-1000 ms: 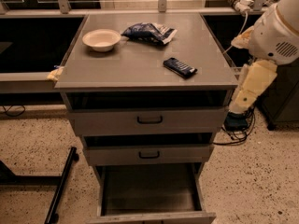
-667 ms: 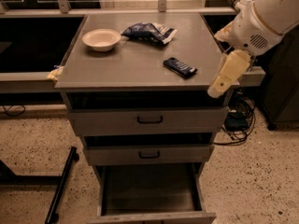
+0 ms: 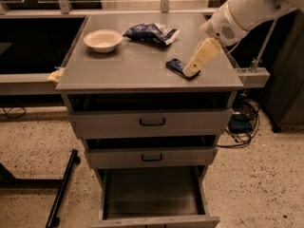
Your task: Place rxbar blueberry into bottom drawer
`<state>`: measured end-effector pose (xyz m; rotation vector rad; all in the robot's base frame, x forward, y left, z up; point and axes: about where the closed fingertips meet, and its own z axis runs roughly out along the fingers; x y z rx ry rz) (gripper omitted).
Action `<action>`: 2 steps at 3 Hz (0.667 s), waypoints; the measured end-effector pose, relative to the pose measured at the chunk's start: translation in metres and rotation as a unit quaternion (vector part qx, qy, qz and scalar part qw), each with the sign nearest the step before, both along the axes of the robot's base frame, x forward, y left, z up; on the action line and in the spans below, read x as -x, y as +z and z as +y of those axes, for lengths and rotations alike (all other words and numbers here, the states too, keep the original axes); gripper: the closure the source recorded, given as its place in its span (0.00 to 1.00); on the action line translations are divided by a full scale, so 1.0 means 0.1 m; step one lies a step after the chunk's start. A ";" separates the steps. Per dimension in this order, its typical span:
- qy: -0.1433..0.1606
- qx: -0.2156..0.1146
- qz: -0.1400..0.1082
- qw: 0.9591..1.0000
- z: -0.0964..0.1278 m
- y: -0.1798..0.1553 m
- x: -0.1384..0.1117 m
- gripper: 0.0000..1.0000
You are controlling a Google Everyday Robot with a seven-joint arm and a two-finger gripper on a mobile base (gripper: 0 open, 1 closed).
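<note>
Tool [image 3: 191,71] has swung left over the rxbar blueberry's [image 3: 174,64] right end; whether it grips cannot be told.

On the cabinet top [image 3: 128,68], the bowl [image 3: 102,40] is sitting far left, the bag [image 3: 152,33] is lying right of it, the bar [image 3: 175,65] is lying nearer and right with the gripper [image 3: 191,71] hanging over its right end, and the bottom drawer [image 3: 152,196] is standing open underneath.

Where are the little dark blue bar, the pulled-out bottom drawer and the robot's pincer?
rxbar blueberry [image 3: 175,65]: camera view, wrapper's exposed left end.
bottom drawer [image 3: 152,194]: camera view, bare grey floor inside.
pincer [image 3: 191,71]: camera view, its tip, at the bar's right end.
</note>
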<state>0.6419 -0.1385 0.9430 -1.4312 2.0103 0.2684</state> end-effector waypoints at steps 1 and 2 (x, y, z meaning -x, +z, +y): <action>-0.045 -0.033 0.001 0.998 0.06 -0.19 -0.48 0.00; -0.051 -0.037 0.002 0.998 0.07 -0.23 -0.53 0.00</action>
